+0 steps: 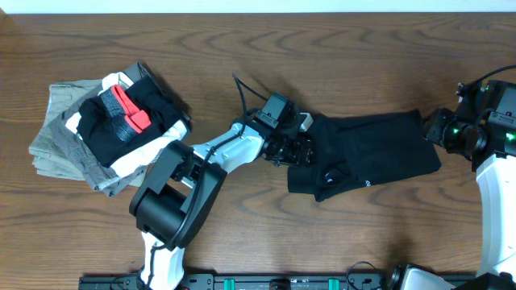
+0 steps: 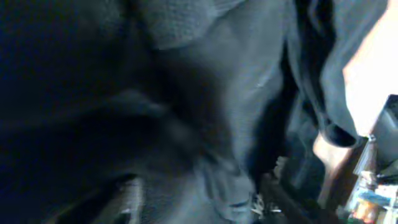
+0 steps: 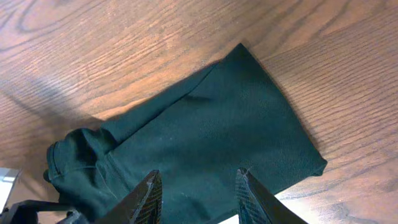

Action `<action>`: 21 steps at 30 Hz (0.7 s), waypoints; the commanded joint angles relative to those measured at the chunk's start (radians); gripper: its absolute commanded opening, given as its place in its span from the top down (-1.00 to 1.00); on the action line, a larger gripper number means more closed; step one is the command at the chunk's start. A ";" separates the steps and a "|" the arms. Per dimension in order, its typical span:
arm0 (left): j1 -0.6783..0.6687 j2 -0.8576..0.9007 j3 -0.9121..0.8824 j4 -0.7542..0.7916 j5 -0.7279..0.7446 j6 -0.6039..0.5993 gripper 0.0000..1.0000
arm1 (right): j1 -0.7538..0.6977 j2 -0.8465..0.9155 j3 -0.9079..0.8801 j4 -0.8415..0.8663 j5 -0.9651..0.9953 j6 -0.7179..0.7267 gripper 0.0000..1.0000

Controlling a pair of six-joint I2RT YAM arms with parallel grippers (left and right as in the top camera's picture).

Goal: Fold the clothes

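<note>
Shirt (image 2: 205,93) laid as strip, end bunched, more folds needed | left gripper (image 1: 294,151) buried in it, grip can't be told | right gripper (image 3: 198,177) held apart

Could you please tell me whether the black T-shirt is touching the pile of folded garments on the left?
Apart. The overhead view shows bare table between the black T-shirt and the folded pile.

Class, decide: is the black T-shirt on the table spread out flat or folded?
Folded, though untidily: the T-shirt lies as a narrow layered band, its right end flat, its left end bunched at the left end effector.
</note>
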 commanded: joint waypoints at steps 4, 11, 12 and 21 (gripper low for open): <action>0.001 0.022 -0.015 -0.138 -0.079 -0.199 -0.42 | -0.005 -0.006 0.008 -0.011 -0.010 -0.016 0.26; 0.043 0.021 -0.015 -0.156 -0.114 -0.141 -0.64 | -0.004 -0.006 0.008 -0.015 -0.013 -0.034 0.26; 0.053 0.021 -0.015 -0.165 -0.114 -0.130 -0.64 | -0.004 -0.006 0.008 -0.015 -0.013 -0.034 0.26; 0.190 0.021 -0.015 -0.244 -0.112 -0.036 -0.70 | -0.001 -0.003 0.001 -0.033 -0.057 -0.034 0.31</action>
